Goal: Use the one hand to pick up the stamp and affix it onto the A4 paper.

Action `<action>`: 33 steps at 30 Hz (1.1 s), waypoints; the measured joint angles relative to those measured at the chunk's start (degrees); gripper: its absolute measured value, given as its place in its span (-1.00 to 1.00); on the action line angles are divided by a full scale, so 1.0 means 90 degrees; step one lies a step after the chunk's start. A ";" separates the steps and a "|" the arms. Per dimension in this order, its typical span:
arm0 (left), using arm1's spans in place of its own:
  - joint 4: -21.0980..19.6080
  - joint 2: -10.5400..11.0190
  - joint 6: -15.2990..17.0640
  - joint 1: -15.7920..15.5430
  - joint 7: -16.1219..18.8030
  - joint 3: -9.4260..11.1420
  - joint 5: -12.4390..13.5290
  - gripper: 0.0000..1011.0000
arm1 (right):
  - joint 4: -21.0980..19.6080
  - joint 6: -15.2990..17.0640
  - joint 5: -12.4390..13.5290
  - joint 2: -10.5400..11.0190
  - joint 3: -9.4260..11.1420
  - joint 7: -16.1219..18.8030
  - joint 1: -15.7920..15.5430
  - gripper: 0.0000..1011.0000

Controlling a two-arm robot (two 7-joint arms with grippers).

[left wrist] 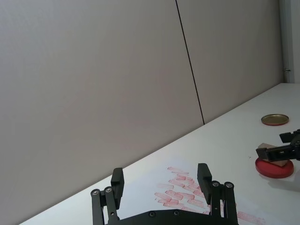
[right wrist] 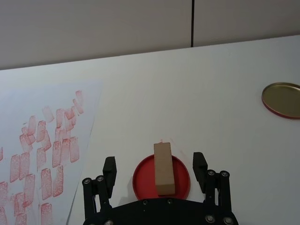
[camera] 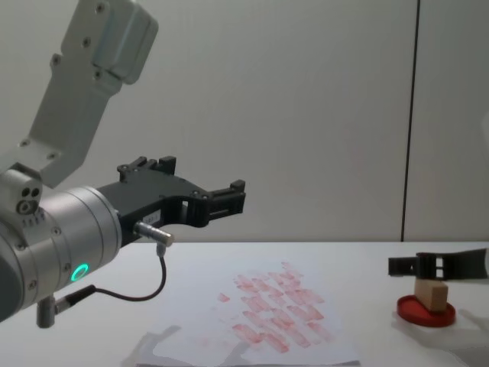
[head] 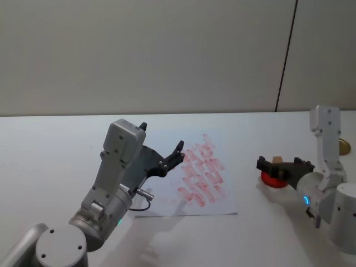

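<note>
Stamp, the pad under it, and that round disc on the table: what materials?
Stamp: likely bare wood, matte tan, plain faces. Ink pad: flat, red, matte; material unclear. Disc: probably metal, brassy sheen, raised rim. Right gripper, open, straddles the stamp.

Paper (head: pixel 192 183) lies flat mid tabletop (head: pixel 55 144). Pad (head: pixel 271 179) sits on the tabletop right of the paper, apart from it. Stamp (head: pixel 277 159) rests on the pad, leaning over its far rim. Lid (head: pixel 345 147) lies farther right and farther back, well apart from the pad. Right pincer (right wrist: pixel 154 163) is low over the pad, one finger on each side of the stamp, gaps both sides, no touch. Left pincer (head: pixel 161 138) hangs high above the tabletop at the paper's left side, fingers apart, nothing between. Wall stands behind the tabletop.
</note>
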 joint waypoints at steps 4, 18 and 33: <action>0.0000 0.0000 0.0000 0.0000 0.0000 0.0000 0.0000 0.96 | 0.0060 0.0117 0.0036 -0.0055 -0.0003 -0.0114 0.0048 0.93; 0.0000 0.0000 0.0000 0.0000 0.0000 0.0000 0.0000 0.96 | 0.0268 0.0316 -0.0041 -0.0217 -0.0030 -0.0378 0.0216 0.15; 0.0000 0.0000 0.0000 0.0000 0.0000 0.0000 0.0000 0.96 | 0.0289 0.0446 -0.0198 -0.0313 -0.0045 -0.0588 0.0274 -0.56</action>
